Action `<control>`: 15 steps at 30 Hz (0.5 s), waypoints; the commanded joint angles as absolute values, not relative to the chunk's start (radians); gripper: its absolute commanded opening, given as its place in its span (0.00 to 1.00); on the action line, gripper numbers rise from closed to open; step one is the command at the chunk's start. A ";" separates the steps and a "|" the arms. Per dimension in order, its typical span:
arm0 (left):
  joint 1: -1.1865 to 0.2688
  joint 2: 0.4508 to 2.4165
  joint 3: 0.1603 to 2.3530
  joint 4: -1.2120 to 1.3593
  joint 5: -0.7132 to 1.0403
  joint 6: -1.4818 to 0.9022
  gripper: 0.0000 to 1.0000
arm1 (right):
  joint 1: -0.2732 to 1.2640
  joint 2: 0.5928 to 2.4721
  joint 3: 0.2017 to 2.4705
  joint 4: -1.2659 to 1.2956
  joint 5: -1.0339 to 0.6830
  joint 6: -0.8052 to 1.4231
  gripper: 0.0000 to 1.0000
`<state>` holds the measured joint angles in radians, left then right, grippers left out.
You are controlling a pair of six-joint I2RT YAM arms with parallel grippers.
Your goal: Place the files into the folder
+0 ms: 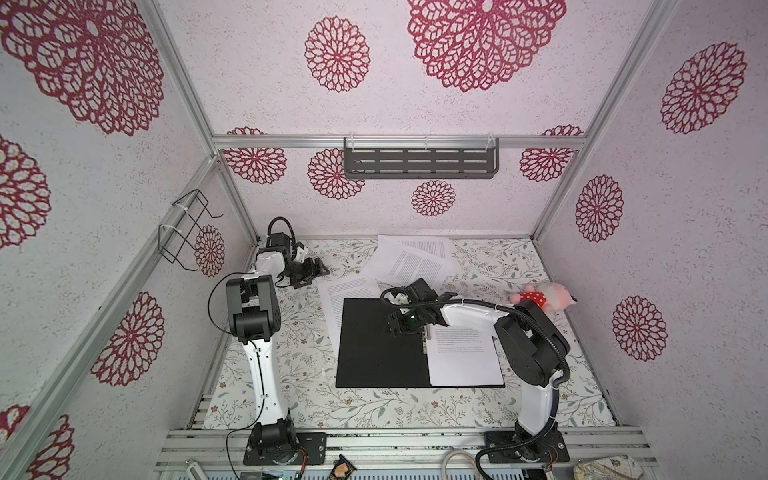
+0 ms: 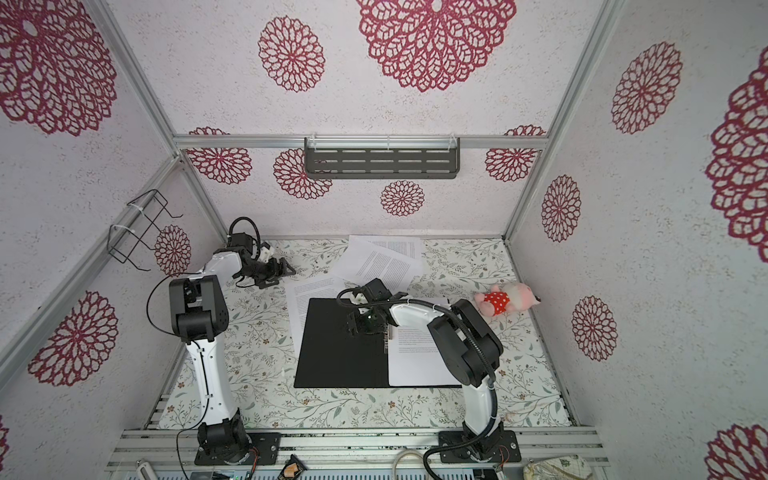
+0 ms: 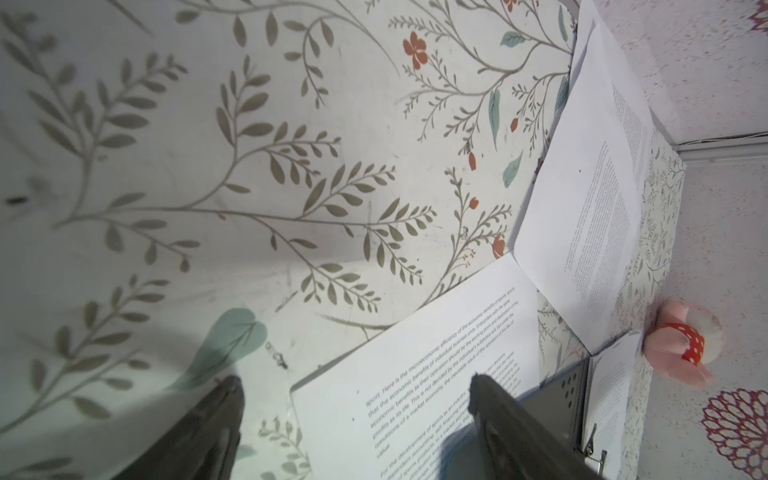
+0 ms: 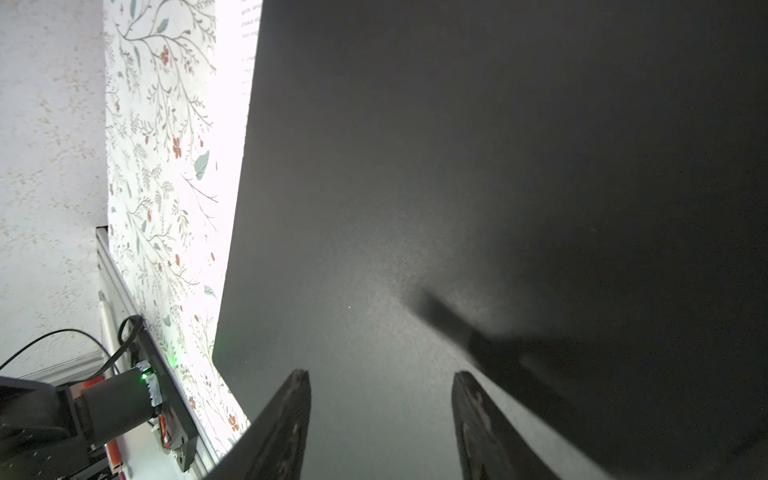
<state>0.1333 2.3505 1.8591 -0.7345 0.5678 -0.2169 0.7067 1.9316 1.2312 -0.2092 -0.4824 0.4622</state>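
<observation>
**Site.** Walled cell, white panels with crimson rosettes. The table [image 1: 291, 353] carries a leaf-print cloth. Clock bearings are read in both top views, with 12 at the back wall.

**Location of items.** The folder [image 1: 374, 353] lies open at the centre, black inside upward, with the spine clip [image 1: 424, 343] down its middle. One sheet [image 1: 465, 357] rests on its 3 o'clock leaf. A second sheet [image 1: 340, 291] sits at the folder's 10 o'clock corner, apparently partly under it. Two more overlapping sheets [image 1: 415, 257] lie at 12 o'clock. A plush toy [image 1: 540, 297] is at 2 o'clock.

**Grippers.** The left gripper [image 1: 318, 274], at 10 o'clock, has its jaws spread wide and empty. The right gripper [image 1: 391, 325] hovers over the folder's 9 o'clock leaf, just beside the clip, with its jaws partly apart and holding nothing.

**Handling assessment.** The files are judged light, limp and easily creased. They lie flat, which leaves little for a finger to get under, and stacked sheets will likely slide on one another. A free corner or edge looks the best place to pinch.

**Appearance.** White pages with blocks of small black print.
</observation>
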 commanded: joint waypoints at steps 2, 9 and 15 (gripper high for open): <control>0.113 2.384 1.827 -0.844 0.586 -0.165 0.89 | 0.697 1.935 1.218 -0.167 -0.539 0.444 0.57; 0.094 2.389 1.830 -0.875 0.566 -0.152 0.90 | 0.692 1.940 1.189 -0.120 -0.577 0.460 0.56; 0.079 2.385 1.819 -0.901 0.579 -0.141 0.90 | 0.687 1.950 1.169 -0.090 -0.601 0.471 0.56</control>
